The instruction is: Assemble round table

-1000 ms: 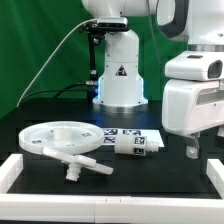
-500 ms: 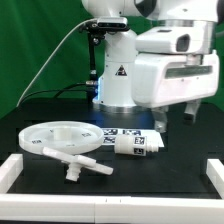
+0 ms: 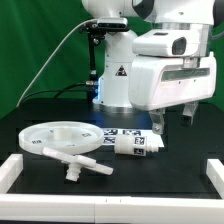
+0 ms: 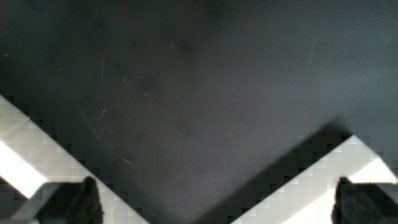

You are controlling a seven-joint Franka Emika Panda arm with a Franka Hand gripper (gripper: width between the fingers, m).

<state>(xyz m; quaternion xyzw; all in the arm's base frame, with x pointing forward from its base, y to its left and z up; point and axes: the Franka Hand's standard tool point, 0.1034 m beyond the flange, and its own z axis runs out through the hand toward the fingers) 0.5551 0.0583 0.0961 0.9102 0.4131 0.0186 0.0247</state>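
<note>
Three loose parts: disc (image 3: 62,136) with foot (image 3: 76,160) just beside it, near the bench (image 3: 180,168) edge on the exterior view's left; cylinder (image 3: 133,146) lying mid-bench. Gripper (image 3: 172,119) spread, empty, raised over the opposite side.

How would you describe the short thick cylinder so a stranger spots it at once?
On the black table, find the marker board in front of the robot's white base. The short thick cylinder lies on its side at that board's camera-side edge. Unlike the flat round disc and cross-shaped foot on the exterior view's left, it is stubby.
</note>
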